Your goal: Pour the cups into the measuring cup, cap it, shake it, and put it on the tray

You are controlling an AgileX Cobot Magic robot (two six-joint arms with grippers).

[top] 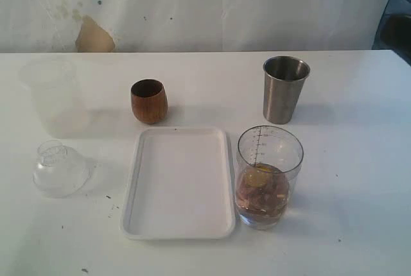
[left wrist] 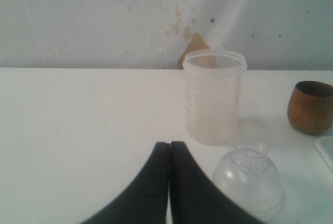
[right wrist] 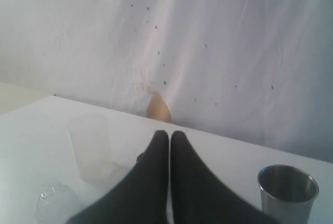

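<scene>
The left gripper (left wrist: 169,146) has its black jaws pressed together on nothing, near a frosted translucent plastic cup (top: 54,96) and a clear dome-shaped lid (top: 59,170). Rightward come the small rounded brown wooden cup (top: 149,101) and the flat white rectangular tray (top: 131,186). Then the tall clear graduated measuring cup (top: 268,176) stands upright on the table just beside the tray, with brownish pieces inside. The tapered stainless-steel tumbler (top: 284,90) is behind it. The right gripper (right wrist: 169,135) is likewise closed, holding nothing.

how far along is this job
Pouring looks done: the clear graduated measuring cup holds brownish contents, while the small brown wooden cup and steel tumbler stand upright. Nothing is in hand: the left gripper and right gripper are both shut and empty. Left: fit the clear dome-shaped lid on the table, shake, then set the cup on the bare white rectangular tray.
</scene>
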